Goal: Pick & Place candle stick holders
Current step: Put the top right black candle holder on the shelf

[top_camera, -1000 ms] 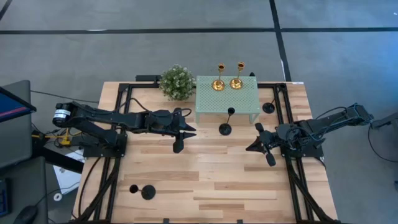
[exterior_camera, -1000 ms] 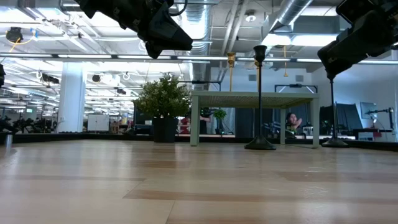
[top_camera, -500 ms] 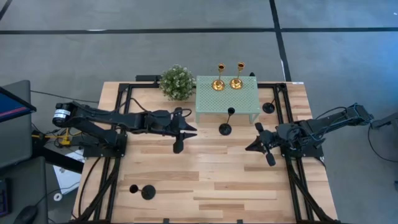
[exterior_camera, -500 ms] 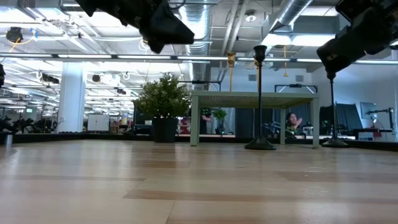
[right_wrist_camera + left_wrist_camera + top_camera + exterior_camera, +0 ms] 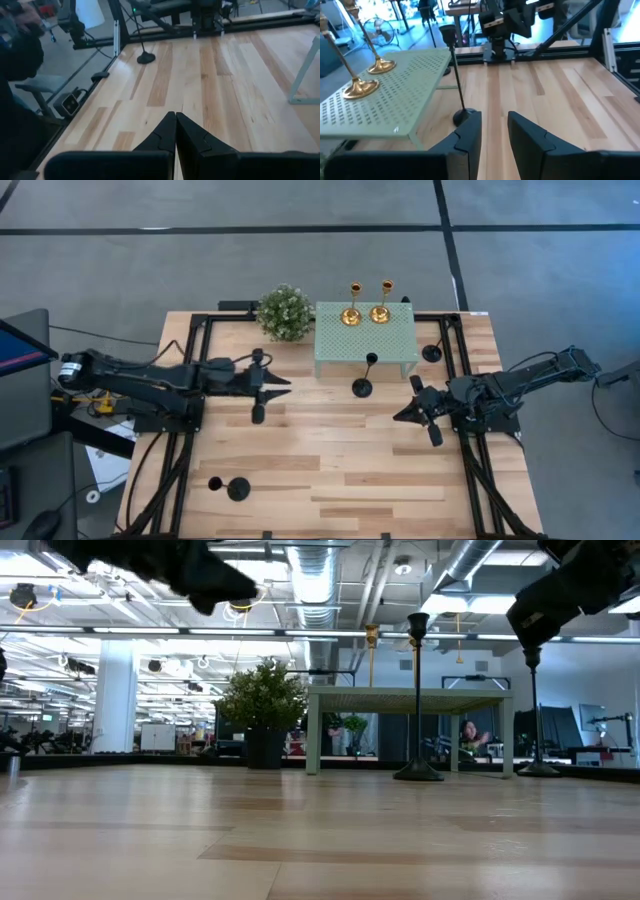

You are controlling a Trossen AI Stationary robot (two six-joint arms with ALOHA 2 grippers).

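Observation:
Two gold candle stick holders point(image 5: 367, 312) stand on the mint perforated stand point(image 5: 365, 345). One black holder point(image 5: 363, 385) stands upright on its disc base just in front of the stand. Another point(image 5: 432, 352) stands at the stand's right end, and a third point(image 5: 236, 488) near the table's near left corner. My left gripper point(image 5: 285, 383) hovers left of the stand, pointing level at the front black holder point(image 5: 456, 75). It is open point(image 5: 494, 127) with nothing between its fingers. My right gripper point(image 5: 402, 417) hovers at the right, shut point(image 5: 175, 120) and empty.
A leafy plant ball point(image 5: 283, 312) sits at the far edge, left of the stand. Dark frame rails point(image 5: 465, 470) run along both table sides. The middle of the wooden top point(image 5: 340, 470) is bare. A person point(image 5: 468, 735) sits in the room beyond.
My left gripper has drawn back toward the table's left edge, away from the black holder in front of the stand, staying open and empty. The holders have kept their places.

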